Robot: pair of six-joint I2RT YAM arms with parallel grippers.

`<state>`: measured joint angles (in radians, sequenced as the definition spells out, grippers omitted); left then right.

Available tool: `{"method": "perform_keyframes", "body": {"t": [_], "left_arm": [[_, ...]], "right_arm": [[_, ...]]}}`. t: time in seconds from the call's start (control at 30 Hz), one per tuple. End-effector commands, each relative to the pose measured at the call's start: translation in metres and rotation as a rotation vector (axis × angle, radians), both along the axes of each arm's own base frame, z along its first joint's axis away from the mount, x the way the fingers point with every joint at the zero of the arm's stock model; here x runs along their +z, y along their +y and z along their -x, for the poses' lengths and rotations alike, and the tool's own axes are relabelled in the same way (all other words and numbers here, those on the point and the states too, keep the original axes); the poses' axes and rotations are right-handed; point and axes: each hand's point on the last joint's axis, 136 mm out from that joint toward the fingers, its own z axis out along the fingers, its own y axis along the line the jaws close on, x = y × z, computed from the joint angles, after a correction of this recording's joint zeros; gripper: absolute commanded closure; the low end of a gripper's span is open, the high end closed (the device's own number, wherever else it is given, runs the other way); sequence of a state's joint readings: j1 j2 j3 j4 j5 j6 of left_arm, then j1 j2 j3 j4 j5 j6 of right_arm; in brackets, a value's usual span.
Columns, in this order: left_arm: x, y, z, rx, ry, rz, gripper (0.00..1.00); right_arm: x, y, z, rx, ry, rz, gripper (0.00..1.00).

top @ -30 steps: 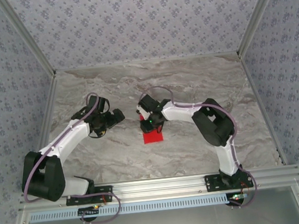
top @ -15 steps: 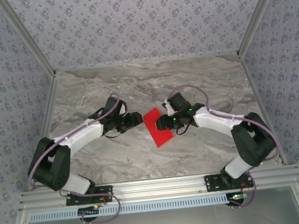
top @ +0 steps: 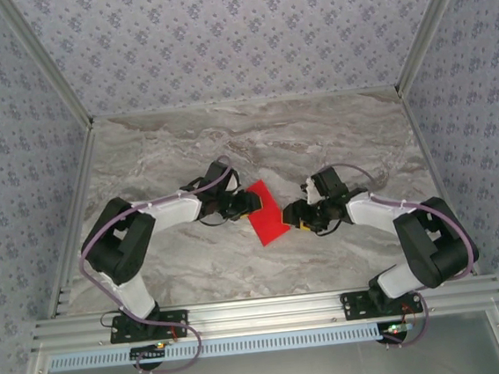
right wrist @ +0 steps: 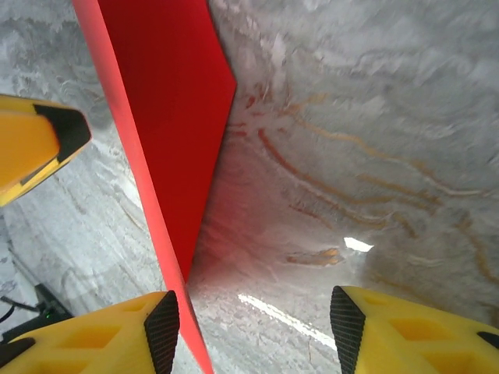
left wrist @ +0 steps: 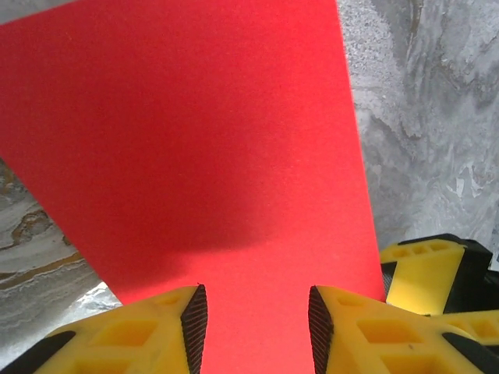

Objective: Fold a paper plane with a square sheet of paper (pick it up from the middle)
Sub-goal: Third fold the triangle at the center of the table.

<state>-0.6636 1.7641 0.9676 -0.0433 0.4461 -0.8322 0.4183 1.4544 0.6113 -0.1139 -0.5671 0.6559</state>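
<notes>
The square sheet of paper (top: 267,215), bright red, sits mid-table between my two grippers and looks tilted, its right side off the marble. My left gripper (top: 251,203) is at its left edge. In the left wrist view the sheet (left wrist: 203,140) spreads out ahead and runs between the fingers, and the gripper (left wrist: 256,300) is open, pads apart. My right gripper (top: 293,214) stands open at the sheet's right edge. In the right wrist view the sheet (right wrist: 168,101) rises edge-on just inside the left pad of the gripper (right wrist: 251,308). No paper plane shape is in view.
The marble table (top: 315,136) is walled by patterned panels at the back and sides. An aluminium rail (top: 270,310) runs along the near edge where both arm bases are bolted. The other arm's yellow fingers (left wrist: 425,269) sit close beyond the sheet.
The right gripper has opened, let go of the sheet and drawn back to its right edge. The left arm has swung in to the sheet's left edge, its jaws narrowing.
</notes>
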Motion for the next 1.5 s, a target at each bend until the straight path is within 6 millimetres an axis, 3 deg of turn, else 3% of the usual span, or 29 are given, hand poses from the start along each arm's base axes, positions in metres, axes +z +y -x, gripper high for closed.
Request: {"method": "perform_keyframes", "body": {"t": [0.0,0.33,0.47,0.57,0.83,1.03,1.17,1.33,1.47], "left_arm": [[0.011,-0.011,-0.006,-0.013,-0.025,0.039,0.58],[0.004,-0.009,-0.006,-0.006,-0.013,0.017,0.59],[-0.003,-0.01,-0.007,-0.006,0.0,0.01,0.6],[-0.009,-0.012,-0.006,-0.011,0.01,0.006,0.61],[-0.021,-0.009,-0.003,-0.011,0.033,-0.029,0.64],[-0.024,-0.007,-0.001,-0.01,0.036,-0.054,0.64],[-0.015,-0.011,-0.004,-0.022,0.014,-0.049,0.65],[0.018,-0.012,-0.019,-0.011,-0.093,-0.036,0.65],[0.015,-0.003,-0.03,0.022,-0.121,-0.097,0.68]], "right_arm": [[0.008,0.007,0.004,0.009,0.007,-0.074,0.45],[0.01,0.009,0.011,-0.008,0.05,-0.111,0.7],[0.013,0.008,0.013,-0.009,0.062,-0.104,0.86],[0.017,0.01,0.013,-0.008,0.064,-0.112,0.91],[0.029,0.024,0.005,-0.002,0.067,-0.108,0.93],[0.023,0.045,-0.009,0.017,0.069,-0.061,0.93],[0.018,0.058,-0.019,0.018,0.064,-0.058,0.94],[0.01,0.067,-0.028,-0.008,0.042,-0.055,0.94],[0.002,0.068,-0.031,-0.036,0.042,-0.063,0.94]]}}
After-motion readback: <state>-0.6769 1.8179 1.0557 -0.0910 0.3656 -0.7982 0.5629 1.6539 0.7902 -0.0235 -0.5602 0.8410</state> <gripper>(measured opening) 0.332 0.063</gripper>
